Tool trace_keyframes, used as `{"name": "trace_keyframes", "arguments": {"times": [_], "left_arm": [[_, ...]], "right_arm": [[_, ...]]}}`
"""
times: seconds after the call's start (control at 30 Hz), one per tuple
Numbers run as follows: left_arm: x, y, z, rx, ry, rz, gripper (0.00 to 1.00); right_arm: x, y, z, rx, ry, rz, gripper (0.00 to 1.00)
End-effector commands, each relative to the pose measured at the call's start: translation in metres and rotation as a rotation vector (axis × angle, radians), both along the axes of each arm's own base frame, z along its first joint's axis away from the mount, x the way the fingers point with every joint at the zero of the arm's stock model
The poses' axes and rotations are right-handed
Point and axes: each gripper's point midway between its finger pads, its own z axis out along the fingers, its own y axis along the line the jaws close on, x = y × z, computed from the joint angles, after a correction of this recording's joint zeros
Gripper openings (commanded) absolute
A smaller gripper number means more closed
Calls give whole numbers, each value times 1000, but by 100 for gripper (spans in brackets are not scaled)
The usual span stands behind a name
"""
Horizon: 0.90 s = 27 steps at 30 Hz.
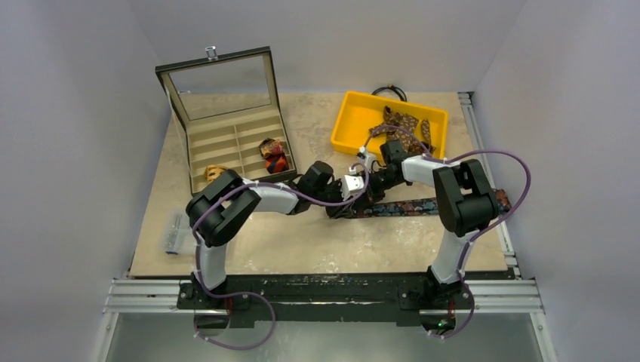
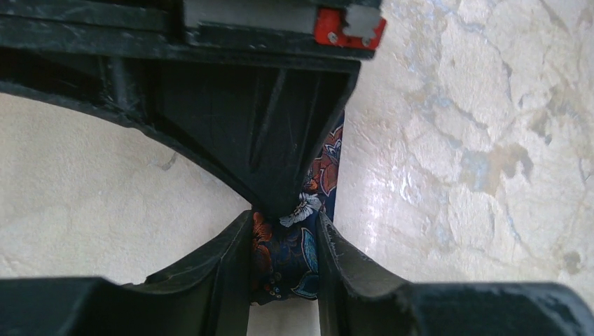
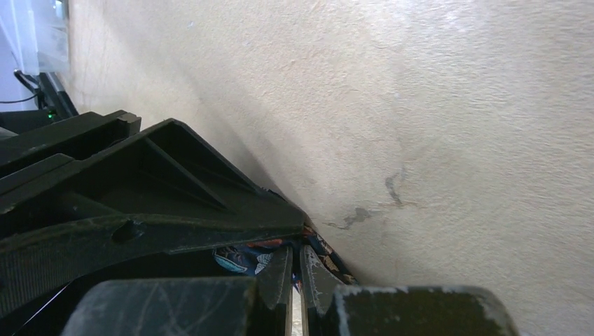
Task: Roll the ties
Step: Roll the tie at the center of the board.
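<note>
Fabric of the navy tie [image 1: 411, 207] ran off to the right — left gripper [image 2: 284, 245] squeezing its end, right gripper [image 3: 295, 262] pinched shut beside.

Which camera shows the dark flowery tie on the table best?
Top external: the navy floral tie lies along the table, most of its length visible. Left wrist shows only a close-up piece inside the left gripper; right wrist, a sliver.

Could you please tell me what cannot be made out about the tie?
Top view: end of navy floral tie, hidden under left gripper and right gripper.
Left wrist: turns rolled, covered by its fingers.
Right wrist: only a sliver of tie shows.
Top view: brown ties in yellow bin, too small to count.
</note>
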Motion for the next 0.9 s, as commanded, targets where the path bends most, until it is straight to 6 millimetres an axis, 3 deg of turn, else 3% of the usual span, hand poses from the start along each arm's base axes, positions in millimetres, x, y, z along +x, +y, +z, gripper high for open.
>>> {"name": "trace_keyframes", "arguments": {"times": [0.0, 0.1, 0.23, 0.37, 0.87], "left_arm": [[-14, 42, -29, 149, -62, -6, 20], [-16, 54, -37, 204, -89, 0, 19], [-15, 57, -41, 236, -118, 8, 19], [-20, 55, -44, 248, -135, -15, 20], [-26, 49, -49, 283, -236, -75, 22]], "right_arm": [[12, 0, 4, -12, -73, 21, 0], [10, 4, 21, 44, -32, 19, 16], [1, 2, 44, 131, 45, -20, 30], [-11, 9, 49, 185, 139, -68, 42], [-12, 21, 22, 162, 192, -56, 46]]}}
